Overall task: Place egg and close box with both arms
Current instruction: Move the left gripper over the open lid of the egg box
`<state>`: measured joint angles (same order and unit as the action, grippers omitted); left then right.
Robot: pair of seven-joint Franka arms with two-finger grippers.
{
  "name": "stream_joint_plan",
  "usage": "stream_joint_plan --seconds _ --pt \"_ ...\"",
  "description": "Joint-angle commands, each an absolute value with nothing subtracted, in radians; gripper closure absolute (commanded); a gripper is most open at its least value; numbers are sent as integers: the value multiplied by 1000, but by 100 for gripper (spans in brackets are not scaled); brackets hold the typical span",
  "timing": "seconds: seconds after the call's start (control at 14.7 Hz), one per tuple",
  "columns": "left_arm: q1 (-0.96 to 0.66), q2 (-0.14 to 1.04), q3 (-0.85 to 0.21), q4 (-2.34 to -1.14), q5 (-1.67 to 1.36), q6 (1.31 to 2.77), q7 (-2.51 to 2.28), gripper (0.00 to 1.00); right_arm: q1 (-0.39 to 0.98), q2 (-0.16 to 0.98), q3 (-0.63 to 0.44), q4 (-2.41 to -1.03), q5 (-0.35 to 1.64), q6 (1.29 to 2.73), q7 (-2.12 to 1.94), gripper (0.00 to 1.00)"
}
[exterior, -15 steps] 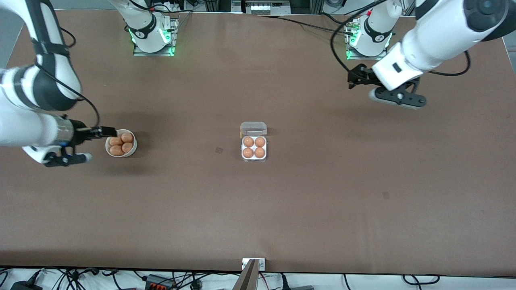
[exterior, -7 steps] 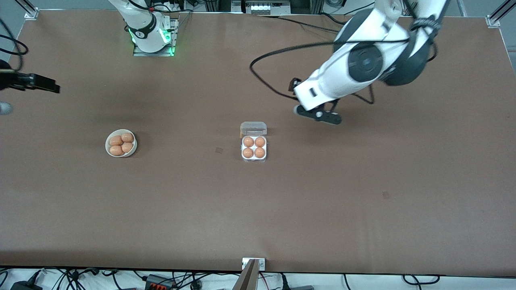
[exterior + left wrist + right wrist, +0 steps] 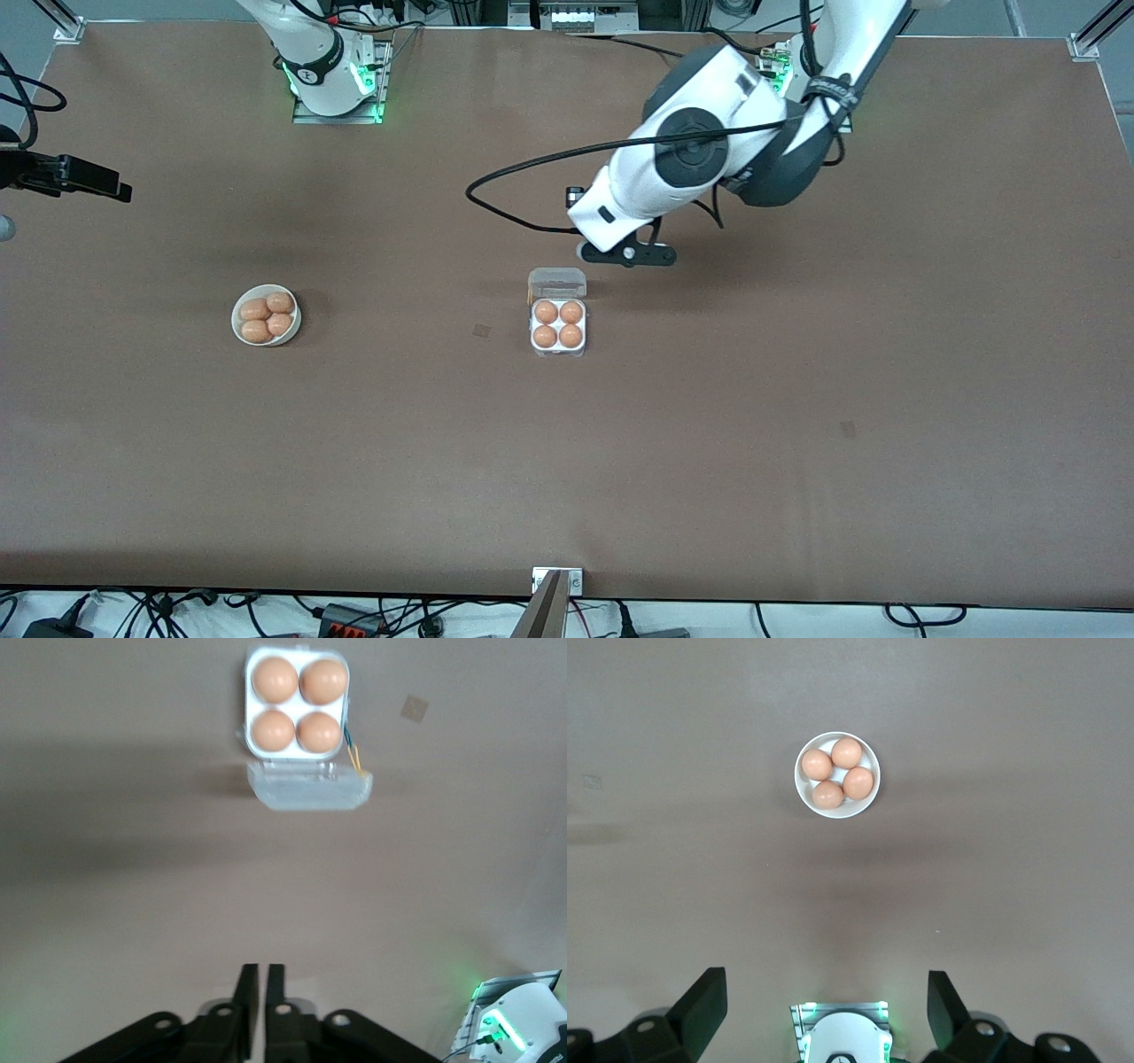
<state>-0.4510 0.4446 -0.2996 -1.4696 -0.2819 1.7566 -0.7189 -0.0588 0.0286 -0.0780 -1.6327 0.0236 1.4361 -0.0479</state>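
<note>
The clear box (image 3: 558, 350) sits mid-table with its lid (image 3: 557, 282) folded open and several brown eggs (image 3: 558, 323) filling its cells. The left wrist view shows the same box (image 3: 298, 754), lid (image 3: 310, 790) and eggs (image 3: 297, 704). My left gripper (image 3: 262, 970) is shut on nothing, over bare table beside the lid, toward the left arm's base. The left hand (image 3: 620, 221) hides it in the front view. My right gripper (image 3: 824, 979) is open and empty, up at the table's edge (image 3: 89, 182) at the right arm's end.
A round white bowl (image 3: 236, 321) with several more eggs (image 3: 267, 315) stands toward the right arm's end, also in the right wrist view as the bowl (image 3: 870, 757). Arm bases (image 3: 337, 84) (image 3: 802, 80) line the robots' edge. A metal bracket (image 3: 557, 580) sits at the front edge.
The left arm swept from its end of the table to beside the box lid, and its gripper shut. The right arm pulled away from the bowl to the table's edge.
</note>
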Motion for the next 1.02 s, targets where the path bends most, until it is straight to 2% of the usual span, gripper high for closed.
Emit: stream_joint_plan --seconds 0.0,0.27,0.48,0.95 --pt "-500 515 -296 -1439 -296 1766 -790 99 28 -52 -164 -1756 37 1517 -41 0" --pt "-535 589 -293 -1439 -287 1856 -784 99 18 -52 -163 -1760 26 1679 -60 0" --pt "-571 638 -285 -1437 -284 1931 -775 99 15 -58 -160 -1755 26 1596 -45 0" --pt "-588 713 -284 -1434 -227 1986 -769 99 2 -40 -98 -1709 21 1591 -46 0"
